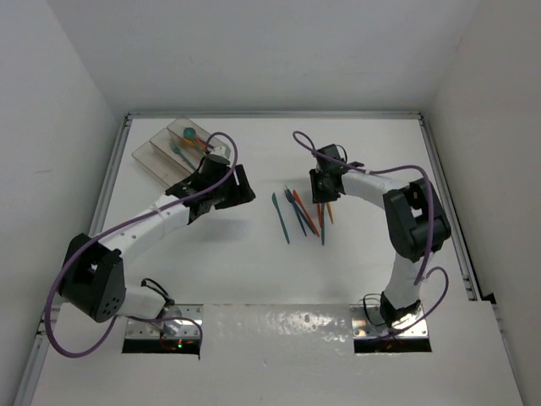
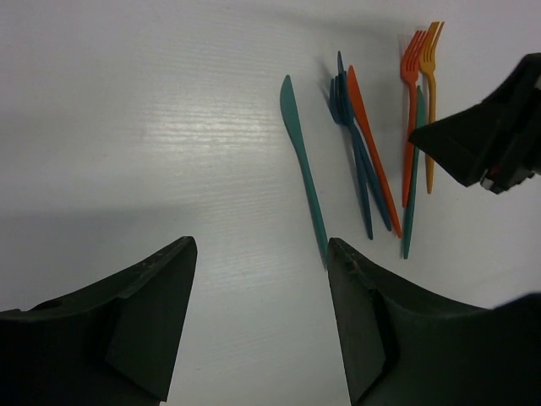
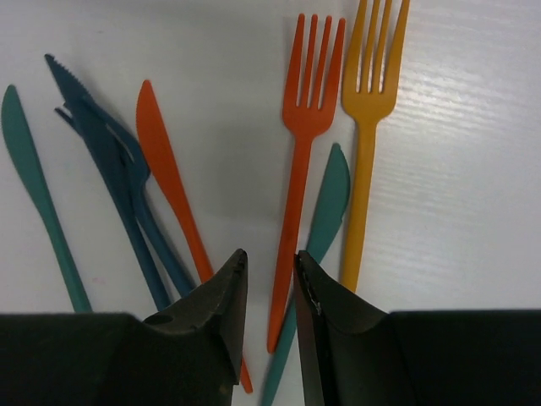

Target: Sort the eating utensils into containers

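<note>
Right gripper (image 3: 269,271) is down on the utensil pile (image 1: 301,214) at centre of the top view. Its jaws are narrowly apart and straddle the handle of the red fork (image 3: 304,144). I see a gap on both sides of the handle, so it is not clamped yet. Left gripper (image 2: 262,254) hangs left of the pile with its jaws wide apart and nothing in them.

The tray (image 1: 148,156) is upper left in the top view, well apart from the pile. Teal spoons (image 1: 188,135) are already in it, and something orange too small to name.

My read is that the step in hand is to pinch the red fork and lift it alone. The yellow fork (image 3: 368,110) lies just beside it on the right. A teal piece (image 3: 330,203) runs between the two handles and seems to pass under my right finger. The orange knife (image 3: 165,169) ends under my left finger. I'd close squarely on the low end of the handle and rise straight up. Then I'd check that nothing drags along.

For room, the dark blue knife and fork (image 3: 110,169) and a teal knife (image 2: 303,161) crowd the left side of the pile. The left arm (image 1: 161,222) sits between the pile and the tray, so a direct carry risks a clash. There is bare tabletop (image 1: 254,279) below the pile. The table rails (image 1: 445,194) run along both sides, close to my right elbow.
</note>
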Motion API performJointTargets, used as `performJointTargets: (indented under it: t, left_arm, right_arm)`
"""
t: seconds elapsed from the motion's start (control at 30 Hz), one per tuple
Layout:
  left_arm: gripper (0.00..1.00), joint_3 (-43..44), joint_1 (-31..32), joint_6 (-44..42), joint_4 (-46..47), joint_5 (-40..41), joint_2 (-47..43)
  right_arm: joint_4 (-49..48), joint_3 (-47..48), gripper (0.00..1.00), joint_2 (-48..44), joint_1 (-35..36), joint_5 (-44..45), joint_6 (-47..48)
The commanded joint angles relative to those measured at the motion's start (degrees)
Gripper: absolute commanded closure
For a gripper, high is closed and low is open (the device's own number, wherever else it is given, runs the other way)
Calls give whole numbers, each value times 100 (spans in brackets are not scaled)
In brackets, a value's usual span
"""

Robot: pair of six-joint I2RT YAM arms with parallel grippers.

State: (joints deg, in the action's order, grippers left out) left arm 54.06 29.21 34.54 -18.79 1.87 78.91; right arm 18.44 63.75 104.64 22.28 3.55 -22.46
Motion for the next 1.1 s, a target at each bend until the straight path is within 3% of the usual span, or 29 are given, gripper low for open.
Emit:
performJointTargets:
  t: [0.0,0.43,0.57,1.07]
  left_arm:
    - [39,-53,6,43,59,-29,-306]
    - [39,-212,5,149,191,-161,-430]
    - [39,-230,6,175,506,-520,-430]
    - [39,-160,6,588,2799,-2171,-158]
  right_arm:
    - [-112,392,72,293,4,5,-30]
    - [-33,446,81,848,30,243,-66]
    - [-68,341,100,821,118,286,-4]
    - [-798,-468,100,-1753,259,-1066,216]
